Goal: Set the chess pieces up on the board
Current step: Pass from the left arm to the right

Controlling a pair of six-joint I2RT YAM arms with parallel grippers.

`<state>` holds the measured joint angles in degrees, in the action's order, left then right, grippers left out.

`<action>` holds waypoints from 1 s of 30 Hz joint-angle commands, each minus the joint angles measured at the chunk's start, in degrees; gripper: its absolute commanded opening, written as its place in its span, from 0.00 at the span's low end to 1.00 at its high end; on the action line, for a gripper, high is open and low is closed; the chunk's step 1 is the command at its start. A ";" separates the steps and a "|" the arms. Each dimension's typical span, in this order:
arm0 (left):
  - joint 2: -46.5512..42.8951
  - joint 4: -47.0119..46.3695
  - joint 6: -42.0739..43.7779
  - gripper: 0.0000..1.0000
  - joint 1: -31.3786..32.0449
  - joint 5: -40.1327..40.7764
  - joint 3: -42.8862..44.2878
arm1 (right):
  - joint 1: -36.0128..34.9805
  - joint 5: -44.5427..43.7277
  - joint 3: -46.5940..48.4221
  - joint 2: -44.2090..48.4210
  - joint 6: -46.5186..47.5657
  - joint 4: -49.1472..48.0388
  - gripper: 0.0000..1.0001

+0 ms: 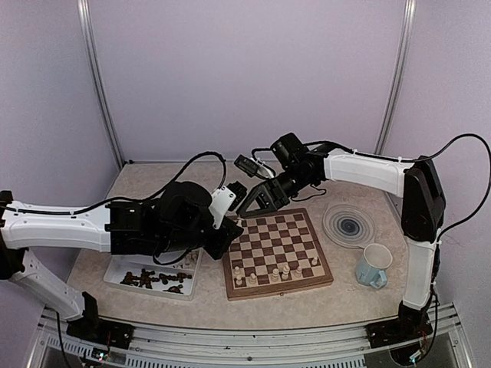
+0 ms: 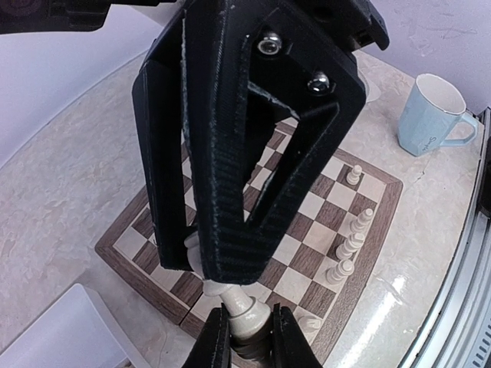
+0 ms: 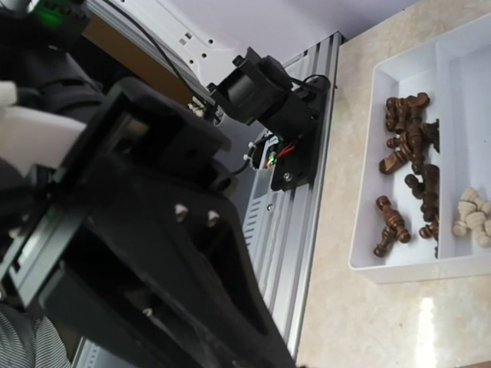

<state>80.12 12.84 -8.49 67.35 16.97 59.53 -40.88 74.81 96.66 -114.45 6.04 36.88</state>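
Left claw [image 2: 249, 328] clamps a pale chess piece [image 2: 245, 309]; right claw [image 2: 199, 261], partly open, crowds just above and may knock it loose.

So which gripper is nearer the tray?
Left. The left gripper hangs by the tray's far right corner; the right gripper is farther, at the board's far left corner.
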 commanded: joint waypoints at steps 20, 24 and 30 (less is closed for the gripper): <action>0.65 -2.43 -0.29 0.16 0.25 1.51 -1.17 | 0.42 -9.95 1.85 3.19 5.29 1.74 0.00; 1.00 -2.47 -0.73 0.19 0.15 1.41 -2.13 | 3.34 -11.53 3.44 4.60 4.79 1.80 0.00; 0.60 -3.69 -1.56 0.18 -0.68 0.32 -4.21 | 6.89 -13.52 2.48 7.06 5.88 2.24 0.00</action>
<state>80.75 6.61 -8.75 66.81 18.70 58.17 -38.89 66.85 98.04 -111.28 9.80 39.62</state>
